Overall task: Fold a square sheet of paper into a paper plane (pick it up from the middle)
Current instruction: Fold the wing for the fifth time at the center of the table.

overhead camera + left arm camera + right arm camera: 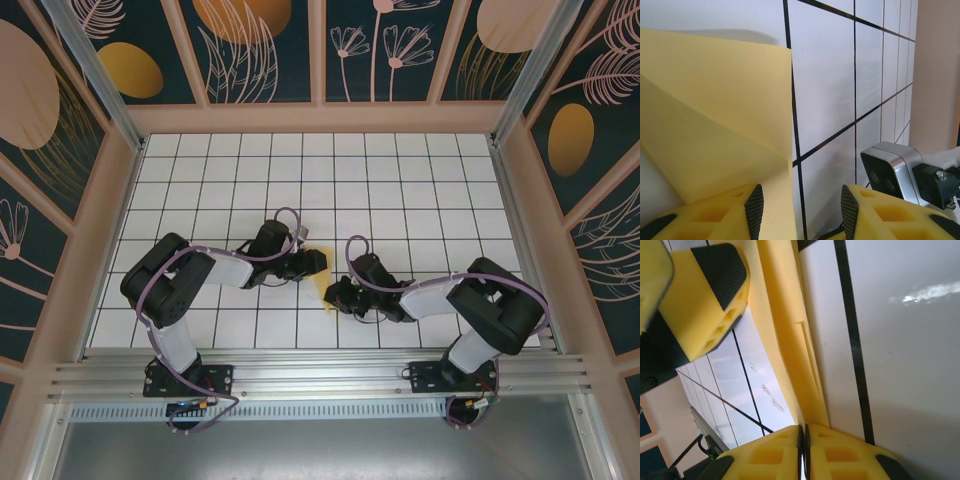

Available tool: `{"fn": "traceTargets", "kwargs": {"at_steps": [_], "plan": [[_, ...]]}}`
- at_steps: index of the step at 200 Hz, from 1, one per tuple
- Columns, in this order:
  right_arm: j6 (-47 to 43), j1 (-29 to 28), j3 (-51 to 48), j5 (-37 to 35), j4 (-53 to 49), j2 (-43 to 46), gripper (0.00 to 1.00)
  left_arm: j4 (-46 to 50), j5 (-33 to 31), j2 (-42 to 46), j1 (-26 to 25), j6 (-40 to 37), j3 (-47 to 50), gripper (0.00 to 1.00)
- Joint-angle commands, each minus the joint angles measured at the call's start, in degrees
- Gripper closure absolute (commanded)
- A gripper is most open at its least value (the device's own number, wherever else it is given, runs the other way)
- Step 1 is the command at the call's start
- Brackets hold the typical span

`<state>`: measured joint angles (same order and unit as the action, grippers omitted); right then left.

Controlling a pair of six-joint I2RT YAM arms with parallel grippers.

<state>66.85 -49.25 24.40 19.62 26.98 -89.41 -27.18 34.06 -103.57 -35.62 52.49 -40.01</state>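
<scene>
Top view: the left gripper [314, 263] and right gripper [336, 296] are seen close together just below frame centre, on the white gridded table [400, 180]. The paper [322, 282] is seen as a small yellow patch between them, mostly covered. How the jaws stand cannot be told from here.

Left wrist view: the paper [715, 115] is spread over the left half of the frame. It is folded, with a diagonal crease running from the left edge to lower centre and a straight vertical edge beside a grid line. The left gripper [801, 212] is seen at the bottom with jaws spread, and bare table shows in the gap. A strip of paper lies inside the gap against the pad [754, 207] at lower left. The right wrist's camera [887, 170] is seen at lower right.

Right wrist view: the right gripper [804, 437] is seen at bottom centre with jaws pressed together. The paper [780, 315] runs down from top centre, and its folded edge is pinched at the tips. The left gripper's pad [722, 267] is seen at upper left, just beside the paper.
</scene>
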Motion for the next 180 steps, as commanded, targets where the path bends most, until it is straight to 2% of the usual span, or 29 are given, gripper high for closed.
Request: {"fn": "traceTargets", "kwargs": {"at_steps": [1,28,58,114,180], "plan": [[-0.7,-0.6,-1.2,1.3,-1.3,0.3,0.91,3.3,-2.1,-3.3,-0.3,-2.5,-0.5,0.52],[-1.2,-0.8,-1.1,2.4,-1.0,-1.8,0.95,3.4,-2.1,-3.4,-0.2,-2.5,-0.3,0.52],[-0.1,-0.8,-1.8,2.2,-0.9,-3.1,0.94,3.7,-2.1,-3.3,-0.2,-2.6,-0.4,0.52],[-1.3,-0.9,-0.7,1.1,-5.1,3.0,0.86,4.1,-2.1,-3.5,-0.2,-2.7,-0.2,0.52],[-1.3,-1.2,-1.1,2.2,-5.0,2.7,0.89,4.1,-1.6,-3.9,-0.3,-3.0,-0.3,0.52]]}}
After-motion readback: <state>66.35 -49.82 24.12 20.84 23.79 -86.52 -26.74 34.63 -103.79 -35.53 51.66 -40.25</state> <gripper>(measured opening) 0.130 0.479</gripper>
